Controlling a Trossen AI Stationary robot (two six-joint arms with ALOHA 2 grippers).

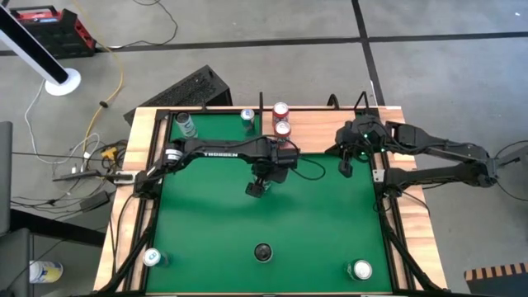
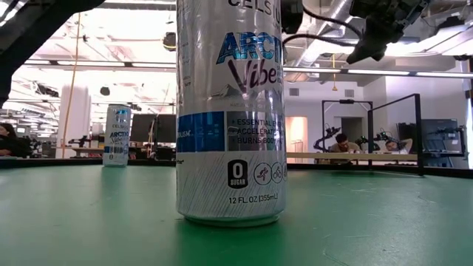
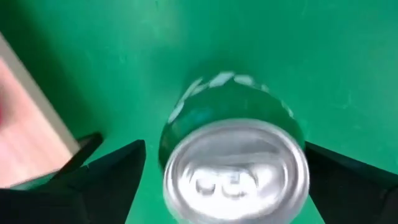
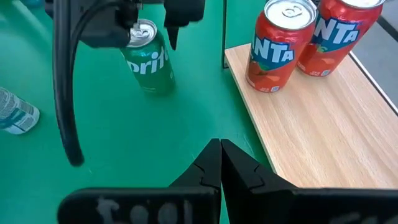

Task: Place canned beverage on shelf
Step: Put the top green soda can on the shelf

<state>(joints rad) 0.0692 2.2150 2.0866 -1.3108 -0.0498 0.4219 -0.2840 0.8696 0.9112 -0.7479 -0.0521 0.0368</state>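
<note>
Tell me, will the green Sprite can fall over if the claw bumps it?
Probably, if bumped near its top: the Sprite can stands tall and narrow on the table. Its smooth, round side might slip in the left claw. Lying down, it would likely roll.

Green bench [image 1: 322, 223]: six cans standing, one green [image 4: 149, 62]. Wooden shelf [image 4: 311, 137] at far edge: two red cans [image 4: 277, 46].

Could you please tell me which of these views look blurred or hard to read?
Left wrist view: the green can under the left claw is soft, smeared. Low view: a silver can fills the frame, bright ceiling behind. Right wrist view: crisp, red cans on the shelf.
</note>
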